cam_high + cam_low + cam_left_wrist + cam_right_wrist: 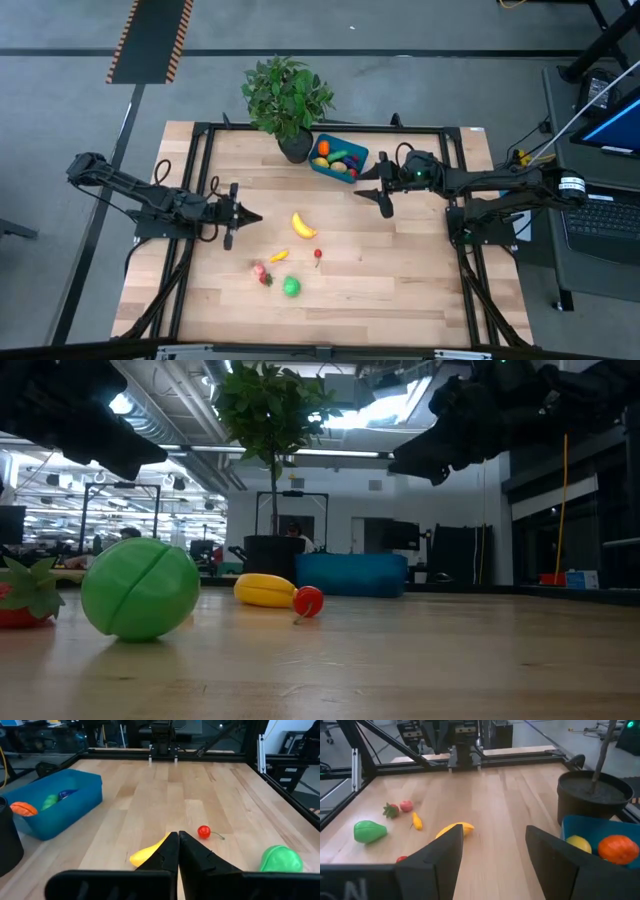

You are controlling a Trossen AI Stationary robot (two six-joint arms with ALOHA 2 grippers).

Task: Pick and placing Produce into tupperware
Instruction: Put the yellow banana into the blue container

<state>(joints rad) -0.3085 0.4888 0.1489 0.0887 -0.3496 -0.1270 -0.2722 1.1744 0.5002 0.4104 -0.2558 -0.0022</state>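
Six loose pieces of produce lie on the tabletop, and the banana is the one nearest the tupperware. The left pincer is clenched on nothing, its tips pointing toward the banana, which lies just beyond them on the tupperware's side, long axis slanting across that line of approach. The right pincer hangs released beside the tupperware, farther from the banana. I judge the left arm better placed, though it must open first.
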